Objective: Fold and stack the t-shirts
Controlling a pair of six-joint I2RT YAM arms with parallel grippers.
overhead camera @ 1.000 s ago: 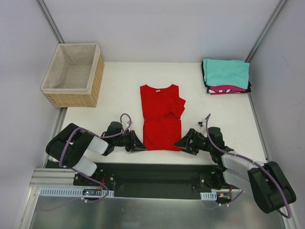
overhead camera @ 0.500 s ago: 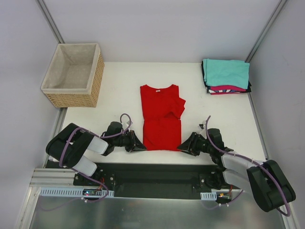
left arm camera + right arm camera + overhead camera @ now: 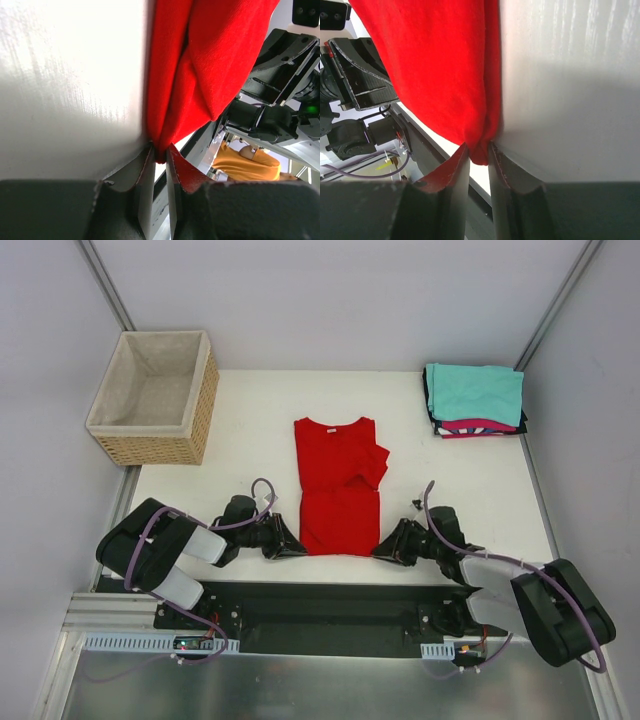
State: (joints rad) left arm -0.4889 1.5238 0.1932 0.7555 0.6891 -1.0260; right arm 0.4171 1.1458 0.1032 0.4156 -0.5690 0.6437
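A bright red t-shirt (image 3: 338, 485) lies lengthwise on the white table, sleeves folded in, collar toward the back. My left gripper (image 3: 296, 549) sits at its near left corner, shut on the red hem (image 3: 160, 150). My right gripper (image 3: 381, 549) sits at the near right corner, shut on the red hem (image 3: 480, 152). Both pinches hold a bunched fold of cloth between the fingertips. A stack of folded t-shirts (image 3: 475, 398), teal on top with magenta-pink and black below, rests at the back right corner.
A woven wicker basket (image 3: 155, 397) with beige lining stands at the back left. The table's near edge (image 3: 340, 570) runs just this side of both grippers. Metal frame posts rise at the back corners.
My right gripper has moved in to the shirt's near right corner and shut on the hem. The left gripper has stayed shut on its corner.
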